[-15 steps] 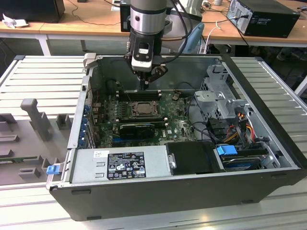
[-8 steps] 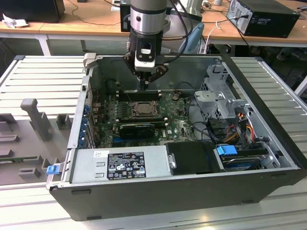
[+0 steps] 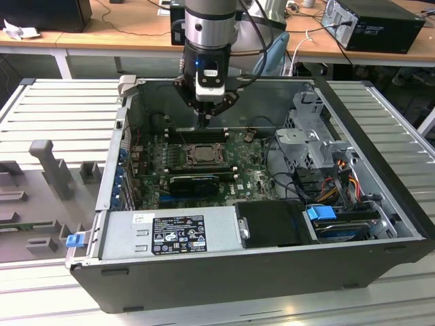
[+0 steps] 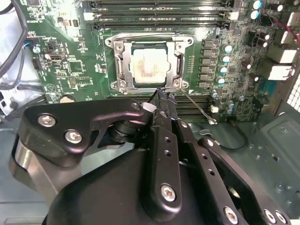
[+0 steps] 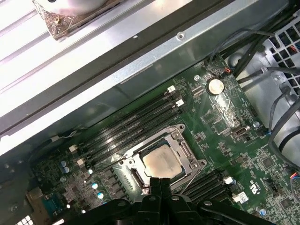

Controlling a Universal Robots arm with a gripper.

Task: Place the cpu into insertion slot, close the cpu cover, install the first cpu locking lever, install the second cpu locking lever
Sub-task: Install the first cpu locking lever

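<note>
Pale cpu lies flat in the insertion slot — cpu cover down.

One cpu, one cpu cover

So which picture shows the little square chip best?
The second wrist view: the chip faces the camera, whole and close. The first wrist view shows it slanted; the exterior view shows it small, near the end effector.

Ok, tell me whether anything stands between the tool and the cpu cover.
Nothing visible does. In the second wrist view the tool, shut, sits right at the edge of the cpu cover, which lies over the cpu. A thin metal lever juts out beside the tool's tips, not across the gap.
</note>
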